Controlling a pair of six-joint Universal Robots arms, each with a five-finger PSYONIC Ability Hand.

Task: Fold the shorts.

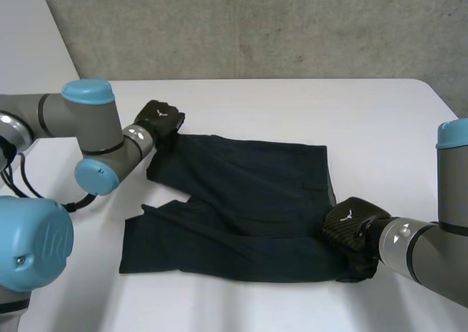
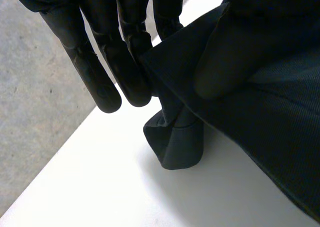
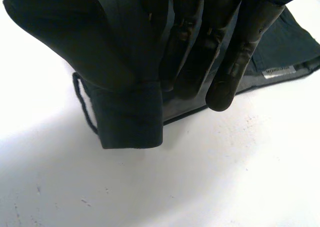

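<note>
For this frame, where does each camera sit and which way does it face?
Head view: behind and between the arms, looking down at the table; shows both arms, left hand, right hand, shorts.
Left wrist view: on the left wrist, looking along the palm; its fingers pinch a shorts corner.
Right wrist view: on the right wrist, along the palm; its fingers hold a shorts corner.
All share the shorts.

Head camera looks down from behind the arms (image 1: 80, 123) onto the counter (image 1: 292, 105); wrist cameras hug their fingers (image 2: 97, 72), all sharing the shorts (image 1: 241, 193).
</note>
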